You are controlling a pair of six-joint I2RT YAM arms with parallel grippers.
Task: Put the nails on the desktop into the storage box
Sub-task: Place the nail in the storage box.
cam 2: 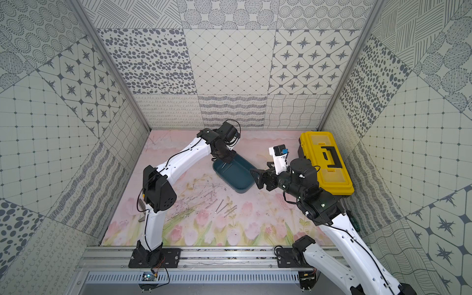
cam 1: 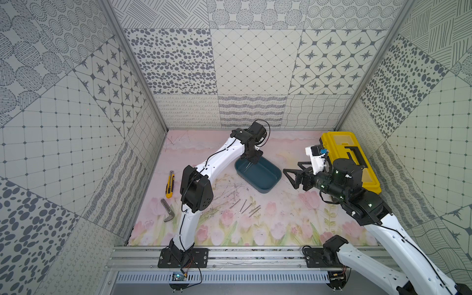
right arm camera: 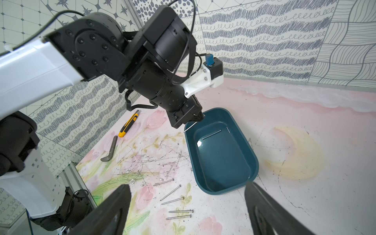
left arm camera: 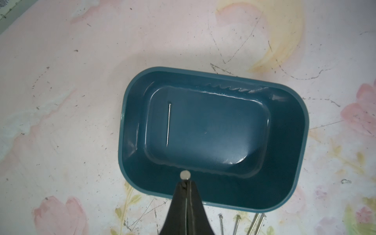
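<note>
Left wrist view looks down into the teal box (left arm camera: 301, 114). There the left fingers (left arm camera: 195, 205) are pressed together on one nail (left arm camera: 185, 175). Its flat round head shows just past their tips, above the inside of the box near one long wall. A second nail (left arm camera: 168, 125) lies flat on the box floor, close to a short end.

In the right wrist view the pinched nail slants out from the closed tips across the rim, at the end of the box farther from the robot's base. Five loose nails (right arm camera: 172, 200) lie on the desk (cam 1: 281, 224) in front of the box, near one another, with two of them side by side.

The right fingers (right arm camera: 114, 209) are spread wide and hold nothing. Both top views show them in the air just to the right of the box, pointing toward it.

A yellow knife (cam 1: 170, 184) and a bent grey tool (cam 1: 167, 212) lie on the left side of the desk, beyond the left arm. A yellow toolbox (cam 1: 350, 158) sits in the back right corner.
</note>
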